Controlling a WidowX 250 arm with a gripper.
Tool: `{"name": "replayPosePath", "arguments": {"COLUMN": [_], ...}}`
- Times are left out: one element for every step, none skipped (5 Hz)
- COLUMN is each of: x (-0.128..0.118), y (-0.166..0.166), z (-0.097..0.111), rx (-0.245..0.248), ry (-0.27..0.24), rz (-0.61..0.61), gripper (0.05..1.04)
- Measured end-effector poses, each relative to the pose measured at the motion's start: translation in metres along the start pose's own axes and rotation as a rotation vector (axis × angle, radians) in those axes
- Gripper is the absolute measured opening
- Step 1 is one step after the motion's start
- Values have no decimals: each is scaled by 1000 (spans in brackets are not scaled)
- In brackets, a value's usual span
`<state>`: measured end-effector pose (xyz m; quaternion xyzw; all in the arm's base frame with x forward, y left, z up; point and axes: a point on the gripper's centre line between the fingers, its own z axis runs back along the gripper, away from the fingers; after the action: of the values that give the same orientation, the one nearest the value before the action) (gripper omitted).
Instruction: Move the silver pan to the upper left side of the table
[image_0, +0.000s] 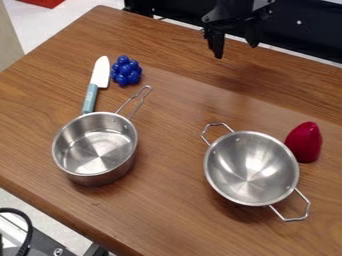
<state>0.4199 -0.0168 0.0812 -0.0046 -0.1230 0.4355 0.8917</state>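
The black gripper (235, 46) hangs over the far part of the table, right of centre, its two fingers apart with nothing between them. A silver pan (99, 173) with one long wire handle sits upright and empty on the left part of the wooden table (157, 215), its handle pointing toward the far side. To its right is a second silver pan (250, 167), round and bowl-like with two wire loop handles. Both pans stand well apart from the gripper, nearer the camera.
A knife (99, 75) with a blue handle lies just beyond the left pan, its handle end close to the rim. Beside the blade are blue grapes (126, 71). A red cone-shaped object (305, 142) stands right of the two-handled pan. The table's left edge runs diagonally.
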Motion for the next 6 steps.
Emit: {"name": "replayPosePath", "arguments": {"x": [-9,-25,-28,-32,-49,-77], "y": [7,31,43,59,86,117], "z": [-17,-23,5,27,38,41], "rx": [38,34,-26,-57,-76,-75], "ry": [34,77,91,141,166,201], "rz": [-9,-56,-87,-108,-164,-276], "gripper": [993,993,993,993,993,993]}}
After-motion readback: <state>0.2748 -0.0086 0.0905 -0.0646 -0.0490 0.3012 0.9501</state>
